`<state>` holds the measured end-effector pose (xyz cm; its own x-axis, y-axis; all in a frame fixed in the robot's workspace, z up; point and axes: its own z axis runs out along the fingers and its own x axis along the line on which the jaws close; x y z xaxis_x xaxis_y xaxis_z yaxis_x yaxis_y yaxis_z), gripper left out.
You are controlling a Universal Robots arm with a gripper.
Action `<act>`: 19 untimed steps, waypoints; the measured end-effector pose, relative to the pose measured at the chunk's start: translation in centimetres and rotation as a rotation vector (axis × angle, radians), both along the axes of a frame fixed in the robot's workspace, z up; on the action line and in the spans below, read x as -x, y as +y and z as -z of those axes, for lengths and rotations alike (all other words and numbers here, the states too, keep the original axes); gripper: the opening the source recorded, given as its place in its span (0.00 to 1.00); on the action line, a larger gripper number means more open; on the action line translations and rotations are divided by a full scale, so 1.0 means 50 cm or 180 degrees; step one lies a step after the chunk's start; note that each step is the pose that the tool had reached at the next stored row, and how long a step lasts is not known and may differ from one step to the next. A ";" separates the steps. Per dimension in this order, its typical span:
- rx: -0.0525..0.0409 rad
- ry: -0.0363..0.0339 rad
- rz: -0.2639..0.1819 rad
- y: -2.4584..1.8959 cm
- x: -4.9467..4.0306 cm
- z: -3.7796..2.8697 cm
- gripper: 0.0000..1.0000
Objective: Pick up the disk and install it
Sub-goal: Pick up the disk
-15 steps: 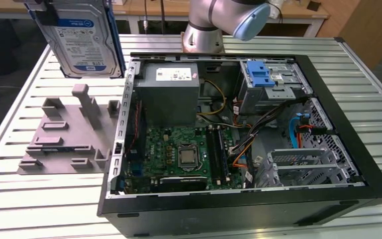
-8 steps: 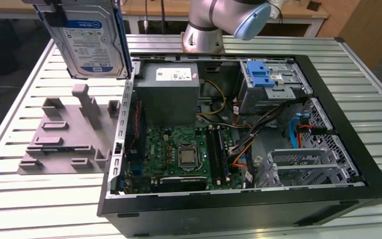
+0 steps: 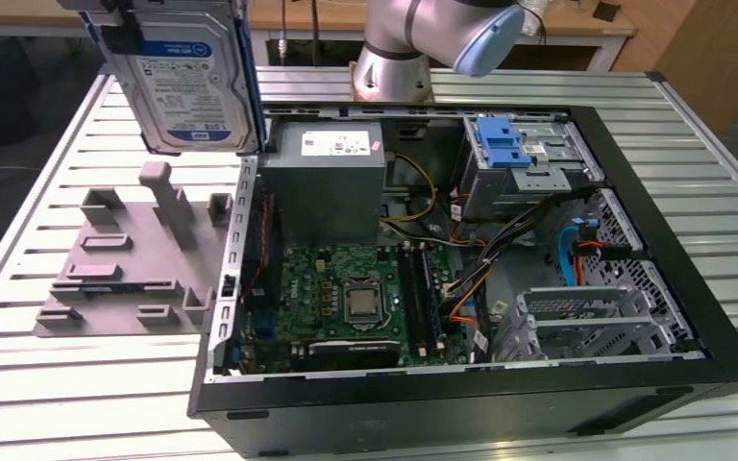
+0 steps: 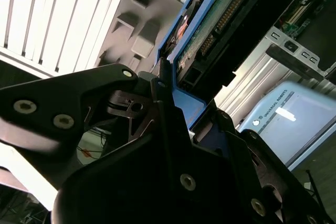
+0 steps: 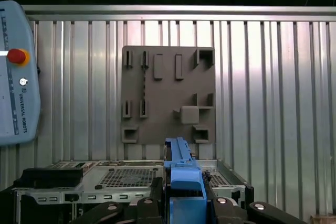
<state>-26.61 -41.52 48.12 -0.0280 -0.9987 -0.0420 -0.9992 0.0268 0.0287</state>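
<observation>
Disk, place: the disk hangs in the upper left of the exterior view, upright, its top cut off by the frame edge. It touches neither the table nor the fixture block. Its lower edge sits in the picture by the upper left corner of the computer case.
Disk, look: a flat silver rectangle. The face turned to the exterior camera bears a white-and-blue label, and blue plastic rails run down both long edges.
Disk, underside: the second wrist view shows a green circuit board with a row of connector pins, edged by a blue rail.
Disk, end-on: in the first wrist view the blue rail sticks out from between the black fingers.
Gripper: the gripper is clamped on the disk, with a black finger pressed to either side of the blue plastic.
Arm: the grey robot arm stands at the top centre of the exterior view, behind the case.
Computer case: a black tower lying on its side with the panel off, filling the centre and the exterior view's right.
Inside the case: a grey power supply at upper left, a green motherboard below it, and a drive cage with a blue bracket at upper right.
Fixture block: grey plastic with upright posts, lying on the table at the exterior view's left, just beside the case.
Table: ribbed metal slats.
Pendant: a pale blue pendant with a red button rests on the slats in the first wrist view.
</observation>
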 end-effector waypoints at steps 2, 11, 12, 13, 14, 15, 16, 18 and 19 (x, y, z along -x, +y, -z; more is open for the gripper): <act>0.0000 0.0000 0.0000 -0.0017 -0.006 0.000 0.36; 0.0000 0.0000 0.0000 -0.0073 -0.033 0.000 0.36; 0.0000 0.0000 0.0000 -0.0077 -0.036 0.000 0.36; 0.0000 0.0000 0.0000 -0.0080 -0.038 0.000 0.36; 0.0000 0.0000 0.0000 -0.0081 -0.041 0.000 0.36; 0.0000 0.0000 0.0000 -0.0081 -0.042 0.000 0.36; 0.0000 0.0000 0.0000 -0.0081 -0.042 0.000 0.36; 0.0000 0.0000 0.0000 -0.0081 -0.042 0.000 0.36; 0.0000 0.0000 0.0000 -0.0081 -0.044 0.000 0.36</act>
